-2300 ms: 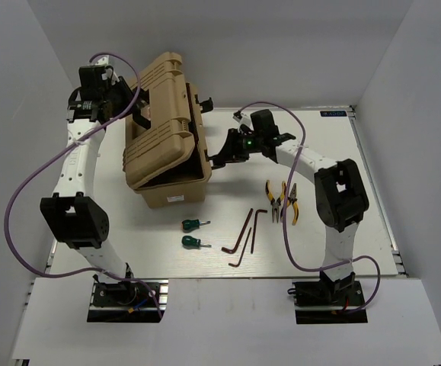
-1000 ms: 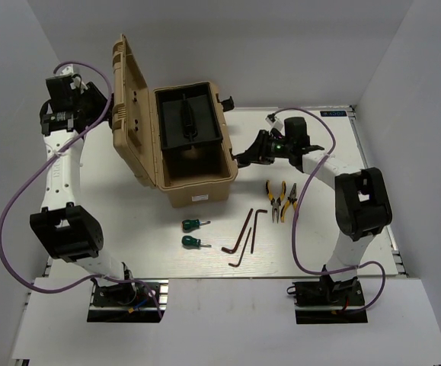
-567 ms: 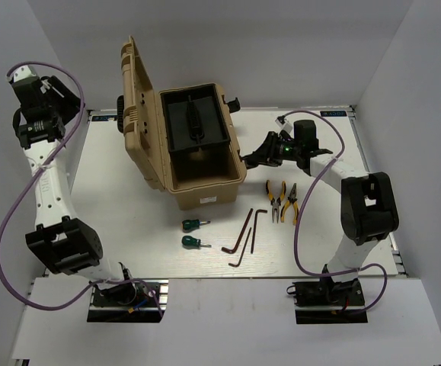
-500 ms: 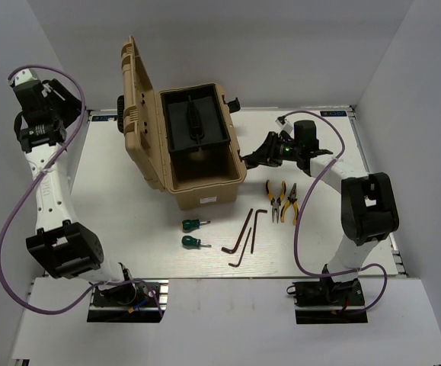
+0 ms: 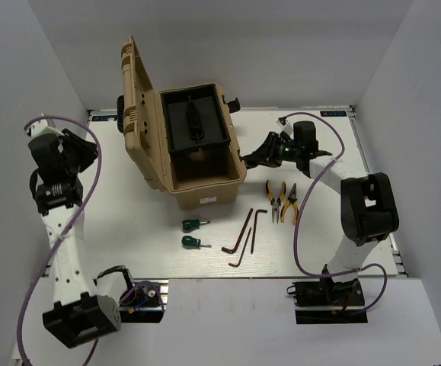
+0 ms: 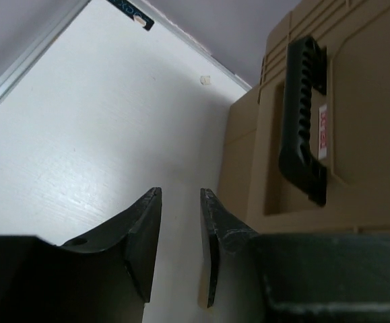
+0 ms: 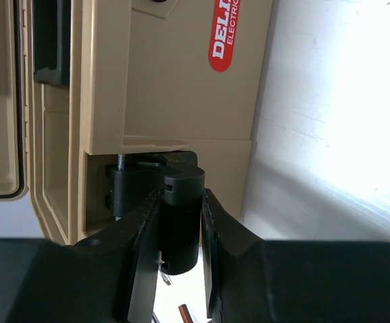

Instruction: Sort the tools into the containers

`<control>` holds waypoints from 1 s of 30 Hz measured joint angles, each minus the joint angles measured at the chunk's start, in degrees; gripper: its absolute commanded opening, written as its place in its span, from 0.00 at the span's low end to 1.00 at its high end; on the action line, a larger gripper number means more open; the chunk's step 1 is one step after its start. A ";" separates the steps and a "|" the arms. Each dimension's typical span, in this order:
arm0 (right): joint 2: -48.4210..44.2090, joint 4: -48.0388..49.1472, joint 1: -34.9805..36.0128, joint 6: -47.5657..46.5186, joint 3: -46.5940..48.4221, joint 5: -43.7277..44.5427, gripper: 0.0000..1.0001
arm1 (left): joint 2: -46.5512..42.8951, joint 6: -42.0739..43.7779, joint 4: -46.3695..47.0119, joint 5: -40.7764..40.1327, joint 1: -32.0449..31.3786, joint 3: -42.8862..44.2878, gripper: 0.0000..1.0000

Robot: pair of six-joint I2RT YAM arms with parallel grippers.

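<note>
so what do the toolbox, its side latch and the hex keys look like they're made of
Toolbox: tan moulded plastic by the look, matte, with a ribbed lid.
Side latch: probably black plastic, with a dull sheen.
Hex keys: dark metal, likely steel, as thin bent rods; finish too small to tell.

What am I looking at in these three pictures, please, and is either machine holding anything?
These are two robot arms bolted to a white table. One camera looks down from above; the other two sit on the wrists, facing each arm's own fingers. An open tan toolbox stands on the table, with two pliers, two green screwdrivers and three hex keys lying loose nearby. The right gripper pinches the toolbox's black side latch. The left gripper is open and empty, near the raised lid.
</note>
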 measured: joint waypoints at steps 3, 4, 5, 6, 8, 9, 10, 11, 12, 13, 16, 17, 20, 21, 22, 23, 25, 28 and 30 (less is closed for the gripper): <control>-0.22 1.14 0.09 1.14 -0.74 0.55 0.00 | -4.50 -1.01 -0.52 0.39 0.00 -3.82 0.31; -0.31 1.44 0.17 1.36 -0.87 0.81 0.00 | -6.34 -1.25 -0.70 0.61 0.00 -5.40 0.26; -0.42 1.66 0.31 1.64 -1.09 1.11 0.00 | -8.07 -1.60 -1.27 0.96 0.00 -6.91 0.24; -0.44 1.92 0.39 1.92 -1.22 1.36 0.00 | -9.60 -1.99 -1.62 1.16 0.00 -8.15 0.23; -0.48 2.38 0.81 2.54 -1.44 1.81 0.00 | -12.15 -2.40 -3.19 1.90 0.00 -10.23 0.21; -0.52 2.45 1.05 2.69 -1.44 2.05 0.00 | -13.31 -2.56 -3.39 2.54 -0.20 -11.34 0.20; -0.55 2.54 1.44 2.89 -1.46 2.32 0.00 | -14.34 -2.71 -3.80 3.19 -0.26 -12.52 0.20; -0.55 2.58 1.77 3.10 -1.46 2.51 0.00 | -15.23 -2.78 -4.17 3.87 -0.33 -13.66 0.20; -0.55 2.62 2.14 3.34 -1.49 2.73 0.00 | -15.87 -2.89 -4.70 4.37 -0.52 -14.49 0.20; -0.55 2.67 2.58 3.63 -1.51 2.99 0.00 | -16.33 -3.02 -5.16 4.83 -0.68 -15.37 0.20; -0.72 2.84 3.82 4.20 -1.68 3.85 0.00 | -17.14 -3.13 -6.14 5.92 -0.98 -17.31 0.20; -0.81 3.08 4.17 4.46 -1.90 4.07 0.00 | -17.27 -3.13 -6.51 6.21 -1.07 -17.73 0.20; -1.11 3.39 5.14 5.35 -2.32 4.79 0.00 | -17.88 -3.23 -7.48 7.04 -1.36 -18.25 0.19; -1.11 3.43 5.35 5.57 -2.34 4.96 0.00 | -18.18 -3.28 -7.74 7.30 -1.40 -18.32 0.17; -1.11 3.45 5.53 5.75 -2.34 5.09 0.00 | -18.53 -3.34 -8.00 7.50 -1.40 -18.43 0.17; -1.11 3.48 5.68 5.97 -2.34 5.18 0.00 | -18.88 -3.34 -8.15 7.67 -1.40 -18.56 0.17; -1.11 3.52 6.03 6.47 -2.36 5.38 0.00 | -19.63 -3.34 -8.85 7.85 -1.68 -19.08 0.17; -1.09 3.63 6.73 7.02 -2.43 5.64 0.00 | -20.20 -3.76 -11.08 7.23 -1.84 -19.26 0.14; -1.03 3.72 7.32 7.34 -2.43 5.79 0.00 | -20.31 -4.48 -13.00 5.49 -2.05 -19.17 0.14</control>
